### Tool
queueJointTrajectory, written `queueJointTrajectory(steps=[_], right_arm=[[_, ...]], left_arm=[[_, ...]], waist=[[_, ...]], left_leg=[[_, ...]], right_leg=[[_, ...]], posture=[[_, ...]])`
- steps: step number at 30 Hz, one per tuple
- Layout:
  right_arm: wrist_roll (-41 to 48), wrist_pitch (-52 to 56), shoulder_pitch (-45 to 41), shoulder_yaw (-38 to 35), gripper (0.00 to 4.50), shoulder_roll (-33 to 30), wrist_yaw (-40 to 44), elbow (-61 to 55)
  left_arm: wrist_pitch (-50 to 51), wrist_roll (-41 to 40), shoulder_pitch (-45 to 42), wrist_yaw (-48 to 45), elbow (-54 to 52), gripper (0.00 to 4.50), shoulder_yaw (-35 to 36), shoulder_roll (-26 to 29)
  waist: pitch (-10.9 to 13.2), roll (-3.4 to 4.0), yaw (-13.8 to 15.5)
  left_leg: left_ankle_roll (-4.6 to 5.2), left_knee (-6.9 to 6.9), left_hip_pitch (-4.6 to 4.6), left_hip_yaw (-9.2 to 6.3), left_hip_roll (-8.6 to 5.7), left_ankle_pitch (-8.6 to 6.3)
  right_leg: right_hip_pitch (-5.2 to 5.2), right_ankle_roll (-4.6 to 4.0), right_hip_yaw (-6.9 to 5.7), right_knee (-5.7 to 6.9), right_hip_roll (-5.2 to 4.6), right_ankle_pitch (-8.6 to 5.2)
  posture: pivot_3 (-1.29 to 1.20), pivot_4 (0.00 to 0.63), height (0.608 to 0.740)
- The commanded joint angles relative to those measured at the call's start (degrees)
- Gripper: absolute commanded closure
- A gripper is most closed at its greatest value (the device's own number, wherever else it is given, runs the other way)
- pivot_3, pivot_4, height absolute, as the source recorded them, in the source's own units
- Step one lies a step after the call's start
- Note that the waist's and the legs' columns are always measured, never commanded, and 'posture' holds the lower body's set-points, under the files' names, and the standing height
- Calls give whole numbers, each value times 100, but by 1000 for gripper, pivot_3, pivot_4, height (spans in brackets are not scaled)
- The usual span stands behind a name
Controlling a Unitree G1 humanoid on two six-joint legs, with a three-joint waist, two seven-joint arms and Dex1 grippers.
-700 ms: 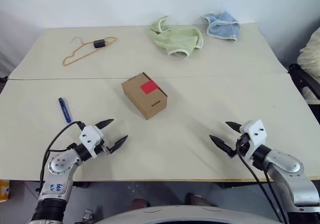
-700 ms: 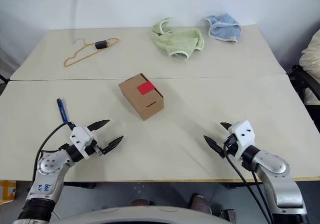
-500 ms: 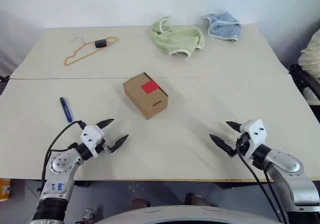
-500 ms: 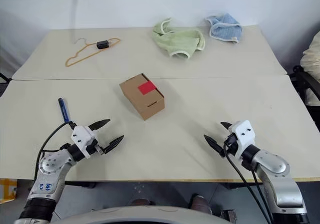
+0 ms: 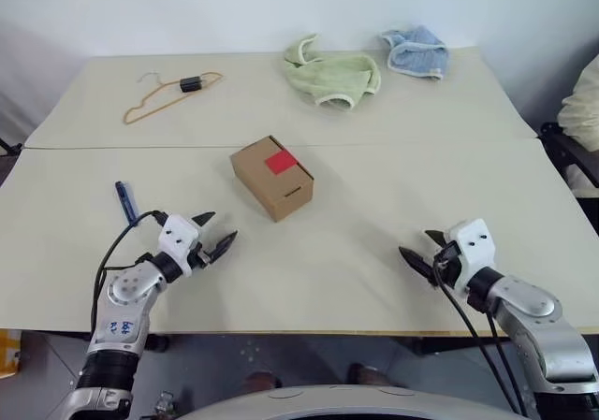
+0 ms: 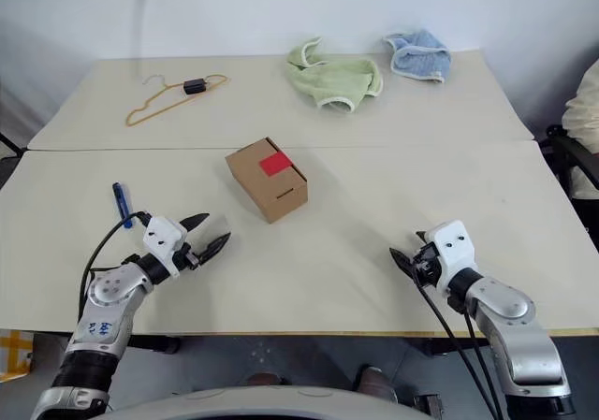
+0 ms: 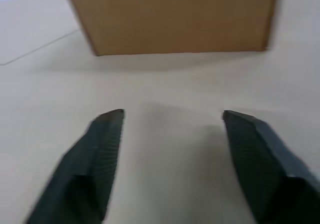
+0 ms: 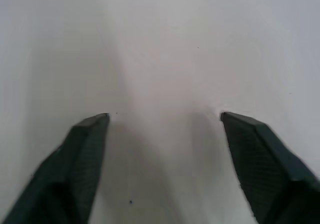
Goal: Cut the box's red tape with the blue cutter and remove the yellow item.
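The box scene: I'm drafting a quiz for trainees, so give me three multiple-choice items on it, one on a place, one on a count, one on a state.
1. Where does the blue cutter lie?
A. on the box
B. on the table beside the left pincer
C. under the green cloth

2. How many cloths are on the table?
A. one
B. two
C. four

3. The box is:
A. shut, taped
B. open
C. crushed

Key:
1 B: the blue cutter lies flat by the left pincer.
2 B: a green cloth and a blue cloth.
3 A: the red tape sits unbroken on the box.

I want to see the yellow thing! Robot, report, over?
Both grippers open, empty: left, right. Box shut, red tape uncut. Cutter untouched on table. Nothing in the way.
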Motion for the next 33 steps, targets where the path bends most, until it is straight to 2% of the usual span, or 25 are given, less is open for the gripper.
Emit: queueJointTrajectory(steps=[1, 7, 14, 17, 22, 28, 33], right_arm=[[89, -184, -353, 33, 2413, 140, -11, -200], [-73, 65, -1358, 418, 4500, 285, -67, 325], [-593, 14, -2947, 939, 4500, 645, -239, 1937], [-753, -46, -4140, 1164, 4500, 1009, -151, 3337], [-1031, -739, -5319, 1341, 4500, 1427, 124, 5182], [-1190, -1760, -6451, 1318, 4500, 1949, 680, 7532], [-1114, -1901, -6868, 1181, 4500, 2197, 1441, 8138]], left_arm=[[136, 162, -70, 438, 522, 2447, 182, -84], [202, 86, -611, 833, 1018, 4396, 358, -351], [150, 131, -1361, 864, 1710, 4456, 249, -685], [252, 173, -1374, 718, 1665, 4456, 122, -765], [552, 76, -1311, 581, 1412, 4456, 88, -862], [1266, -195, -1142, 303, 817, 4456, 99, -933], [1900, -338, -1101, 22, 368, 4456, 17, -918]], waist=[[0, 0, -23], [3, -5, -8], [2, -6, 0], [2, -7, -33], [2, -6, -11], [2, -7, -65], [2, -7, -102]], left_leg=[[-3, 0, 0, 1, 1, 3], [-10, 0, 7, 10, 7, 19], [-1, 21, -12, 10, 1, 33], [4, 21, -13, 16, -1, 35], [6, 20, -26, 23, -4, 37], [11, 22, -51, 35, -9, 34], [11, 24, -60, 34, -8, 34]], right_leg=[[-4, -2, 1, 4, 1, 1], [-19, -15, 13, 22, 6, 11], [-45, -13, 14, 35, 6, 39], [-47, -9, 21, 33, 6, 42], [-65, -9, 31, 35, 5, 43], [-90, -1, 43, 29, 3, 47], [-94, -1, 42, 28, 4, 47]], posture=[[0, 150, 740], [0, 150, 740], [0, 150, 740], [0, 150, 740], [0, 150, 740], [0, 150, 740], [0, 150, 740]])
